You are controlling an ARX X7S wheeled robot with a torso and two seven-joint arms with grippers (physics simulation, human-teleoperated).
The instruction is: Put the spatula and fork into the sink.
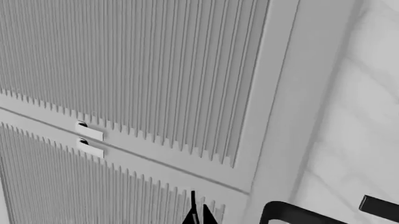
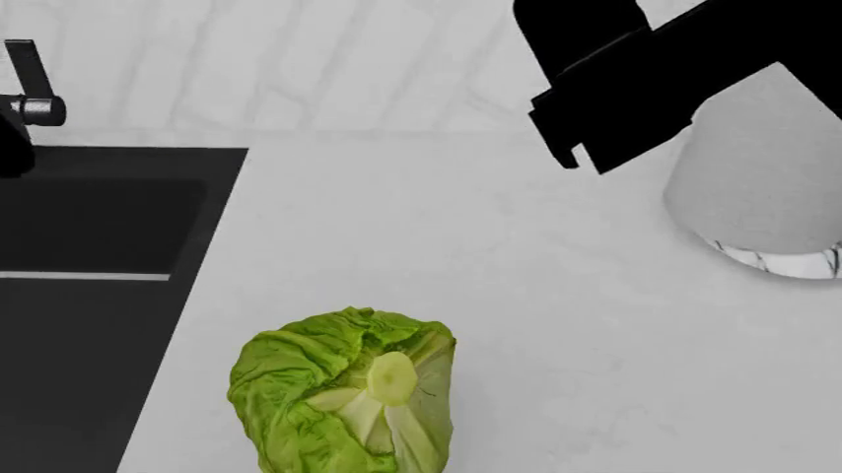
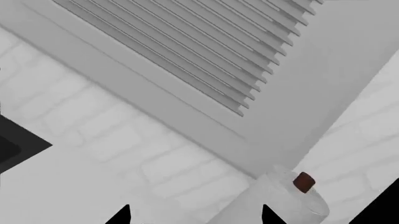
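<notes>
The right arm is reaching in from the upper right of the head view, its black tool (image 2: 569,148) hanging above the white desk (image 2: 526,296), but only a dark outline is showing there, so whether that tool is apart or together cannot be told from that view. In the right wrist view two dark fingertips (image 3: 121,215) are poking up at the picture's edge with a clear gap between them and nothing in it, so the right tool is standing apart. Just past that tool a white paper towel roll (image 3: 283,200) with a brown core is standing on the desk before a pale tiled wall (image 3: 93,121) and a louvred cabinet door (image 3: 206,51). The left tool (image 1: 198,215) is showing only as two dark fingertips against louvred doors (image 1: 143,70), and they are close together. The sink (image 2: 93,296) is lying far to the left of the right tool, its faucet (image 2: 27,94) at the back. A lettuce head (image 2: 345,394) is resting on the desk between the sink and the right tool, nearer the robot. One thin dark utensil, the spatula or the fork, is showing between the left tool's fingertips.
</notes>
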